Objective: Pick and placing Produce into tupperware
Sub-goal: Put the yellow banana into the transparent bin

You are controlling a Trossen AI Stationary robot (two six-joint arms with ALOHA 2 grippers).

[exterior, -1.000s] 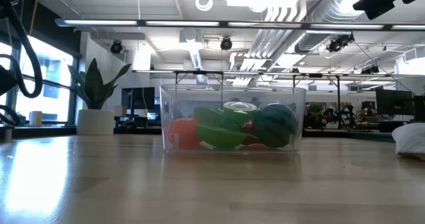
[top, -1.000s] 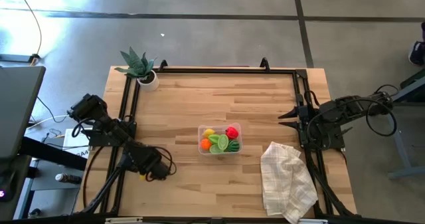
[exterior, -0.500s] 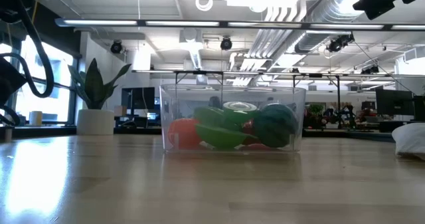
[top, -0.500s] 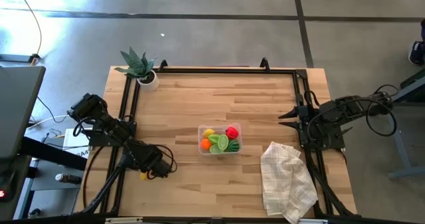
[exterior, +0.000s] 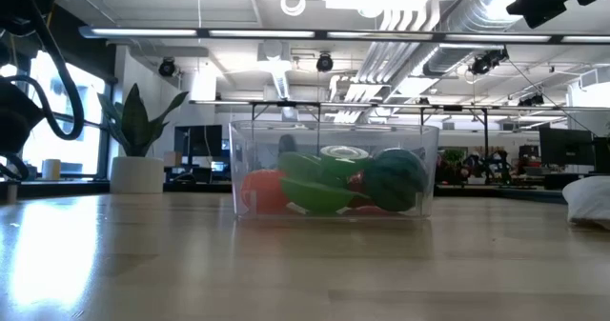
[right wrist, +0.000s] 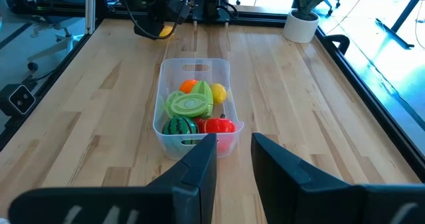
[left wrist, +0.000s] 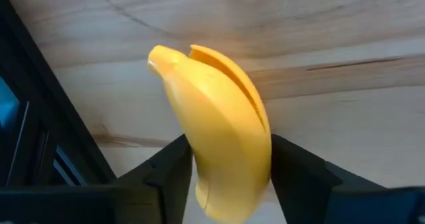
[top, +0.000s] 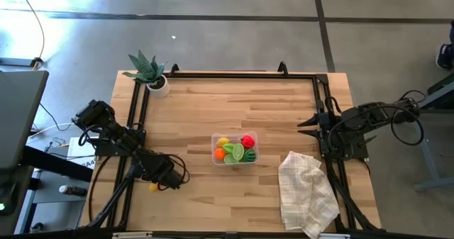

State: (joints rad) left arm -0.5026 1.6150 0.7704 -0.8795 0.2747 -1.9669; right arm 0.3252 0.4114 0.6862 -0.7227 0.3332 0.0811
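From overhead I saw my left claw [top: 157,181] low over the desk [top: 234,97] near its left front edge, with only a speck of the yellow banana [top: 152,186] peeking out beneath it. My left wrist camera told far more: the banana [left wrist: 216,147] sat between the two fingers [left wrist: 166,174], which touched it on both sides, so the claw was pinching the fruit, which still lay on the wood. The table-level camera caught none of that grip, only dark cabling of the left arm at its edge.

A second before, the same claw had stood at nearly the same spot, and its fingers had been spread wider; it had since settled over the banana.

In the middle of the desk the tupperware [top: 235,149] held the lemon [right wrist: 218,92], the orange [right wrist: 189,86], a green piece [right wrist: 189,105], the watermelon [right wrist: 179,126] and the red pepper [right wrist: 216,125], unchanged from before. The potted plant [top: 147,71] stood at the back left corner.

The white cloth [top: 306,192] lay to the right of the container. My right claw [right wrist: 234,154] waited at the right edge, fingers apart with nothing between them, as before.
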